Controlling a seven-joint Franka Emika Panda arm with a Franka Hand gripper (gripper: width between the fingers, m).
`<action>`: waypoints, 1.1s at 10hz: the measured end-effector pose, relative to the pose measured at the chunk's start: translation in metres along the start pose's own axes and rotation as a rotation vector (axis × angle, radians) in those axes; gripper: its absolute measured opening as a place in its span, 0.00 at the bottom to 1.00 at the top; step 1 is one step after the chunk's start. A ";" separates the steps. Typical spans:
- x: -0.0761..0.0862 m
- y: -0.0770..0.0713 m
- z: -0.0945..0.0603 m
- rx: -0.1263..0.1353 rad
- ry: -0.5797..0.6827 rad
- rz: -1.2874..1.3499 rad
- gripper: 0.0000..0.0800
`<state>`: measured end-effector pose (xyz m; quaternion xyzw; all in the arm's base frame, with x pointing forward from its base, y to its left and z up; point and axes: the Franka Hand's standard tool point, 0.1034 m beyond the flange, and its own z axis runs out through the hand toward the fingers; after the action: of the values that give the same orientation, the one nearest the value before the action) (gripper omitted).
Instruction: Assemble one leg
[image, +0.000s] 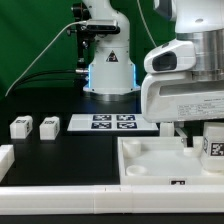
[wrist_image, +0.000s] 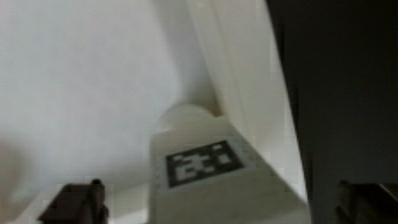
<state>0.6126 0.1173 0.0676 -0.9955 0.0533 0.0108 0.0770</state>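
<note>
my gripper (wrist_image: 219, 205) wide, fingers (wrist_image: 75, 205) clear of leg (wrist_image: 206, 150): smooth white plastic post, squarish end, black-and-white tag, beside recessed white panel (wrist_image: 89, 80) wall.

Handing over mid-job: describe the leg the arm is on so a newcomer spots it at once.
Find the big white panel on the exterior view's right. The leg stands at its right end, below the open gripper. Unlike the two legs lying at that view's left, it is on the panel.
</note>
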 end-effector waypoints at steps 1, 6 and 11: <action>0.000 0.001 0.000 0.000 0.000 -0.086 0.81; 0.001 0.003 0.000 0.001 0.001 -0.103 0.36; 0.001 0.003 0.000 0.002 0.001 -0.038 0.36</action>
<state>0.6131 0.1146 0.0676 -0.9963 0.0343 0.0090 0.0783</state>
